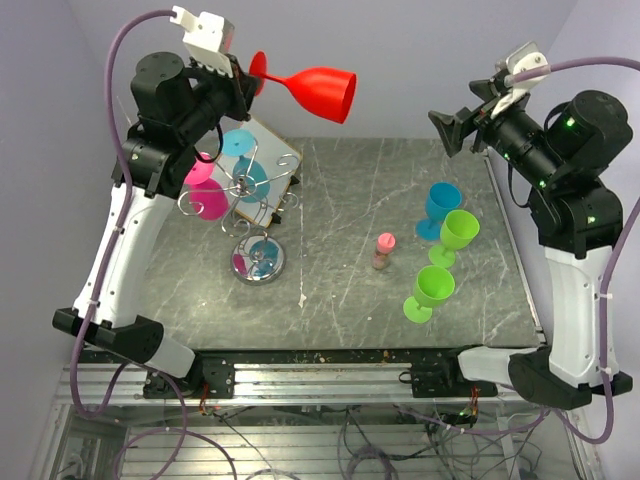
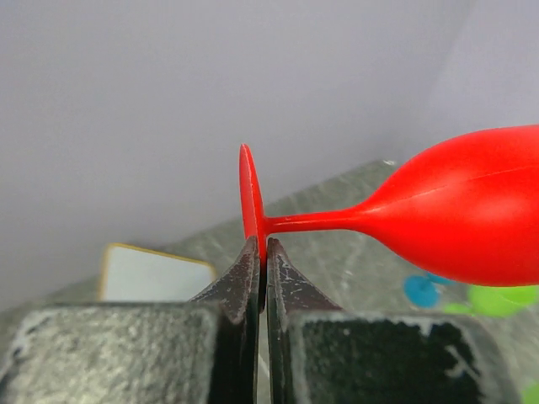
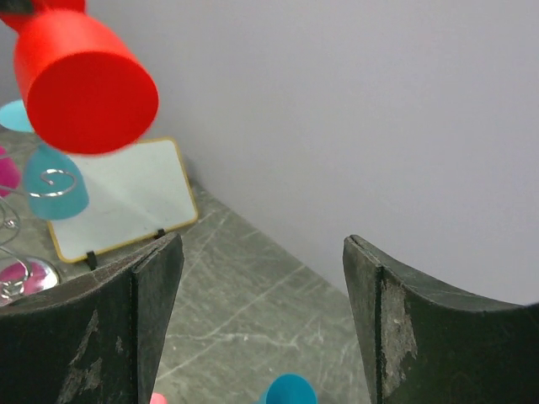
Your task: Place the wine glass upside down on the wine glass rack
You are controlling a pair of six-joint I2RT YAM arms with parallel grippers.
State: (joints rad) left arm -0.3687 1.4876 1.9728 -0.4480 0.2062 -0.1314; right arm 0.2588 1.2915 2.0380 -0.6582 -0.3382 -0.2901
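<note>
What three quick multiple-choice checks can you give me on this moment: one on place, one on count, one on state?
1. Where does the left gripper hold the red glass?
A. the rim of the bowl
B. the middle of the stem
C. the edge of the round foot

2. How many green glasses stand on the table?
A. one
B. two
C. four

3. How is the right gripper?
A. open and empty
B. shut on a green glass
C. shut on the red glass

Key: 1 C, the left wrist view shows the jaws closed on the thin disc's edge. 2 B, two stand upright at the right side. 3 A, a wide gap between its jaws holds nothing.
</note>
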